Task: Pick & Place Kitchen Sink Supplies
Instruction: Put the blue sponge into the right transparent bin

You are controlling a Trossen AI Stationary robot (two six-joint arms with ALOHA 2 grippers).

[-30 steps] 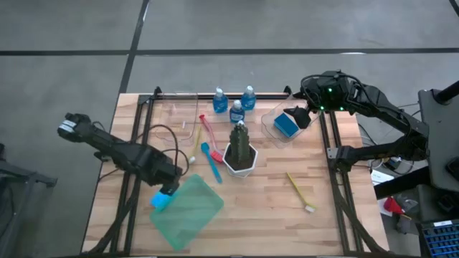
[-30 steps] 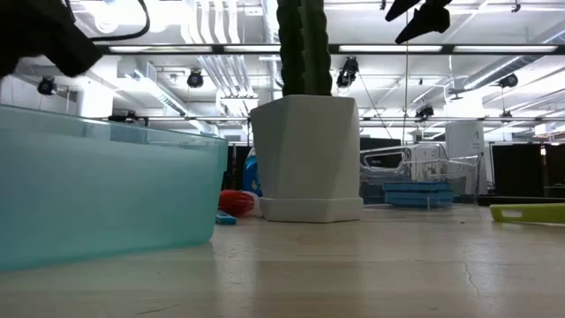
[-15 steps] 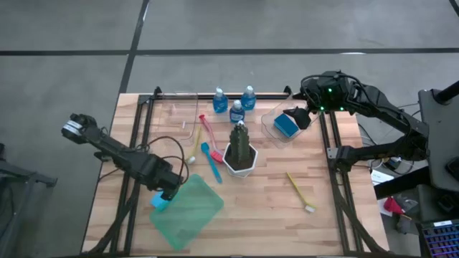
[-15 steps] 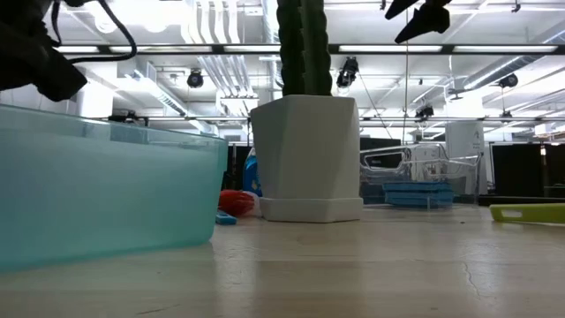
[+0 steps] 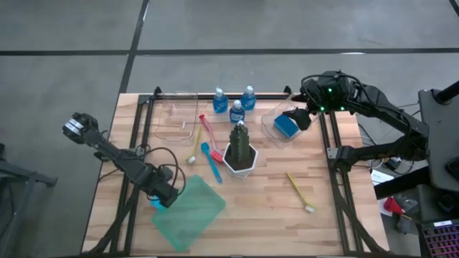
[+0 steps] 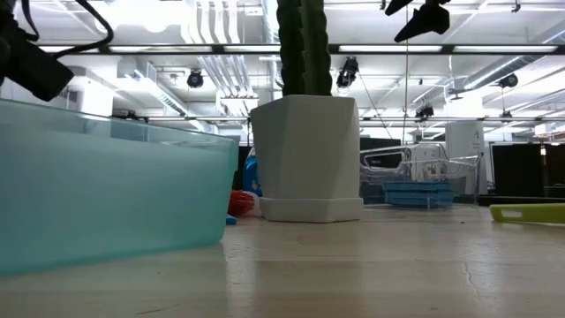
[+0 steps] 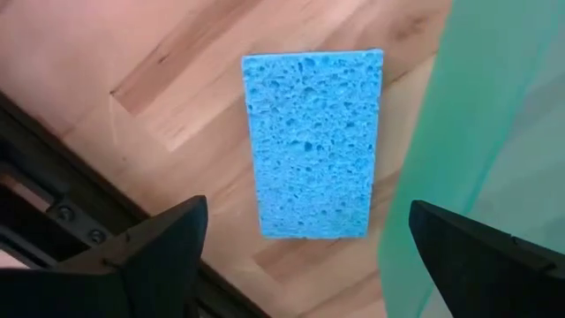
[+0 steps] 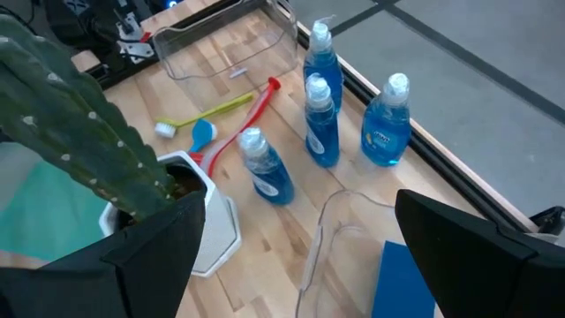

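Early stage: my left gripper (image 7: 300,256) hangs wide over the light-blue sponge (image 7: 313,141), nothing held, while bottles (image 5: 237,110) and brushes (image 5: 210,136) lie unmoved; one sponge (image 5: 285,125) sits binned far right.

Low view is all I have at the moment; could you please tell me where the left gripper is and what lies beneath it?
Observer: The left gripper hangs open over the table's front left, its fingers either side of a flat blue sponge lying on the wood.
Operator: Thank you. What lies next to that sponge?
Observer: The translucent green bin; its edge runs close alongside the sponge, though I cannot tell whether they touch.
Operator: And the right gripper, please?
Observer: The right gripper is open at the far right, above a clear container that holds another blue sponge.
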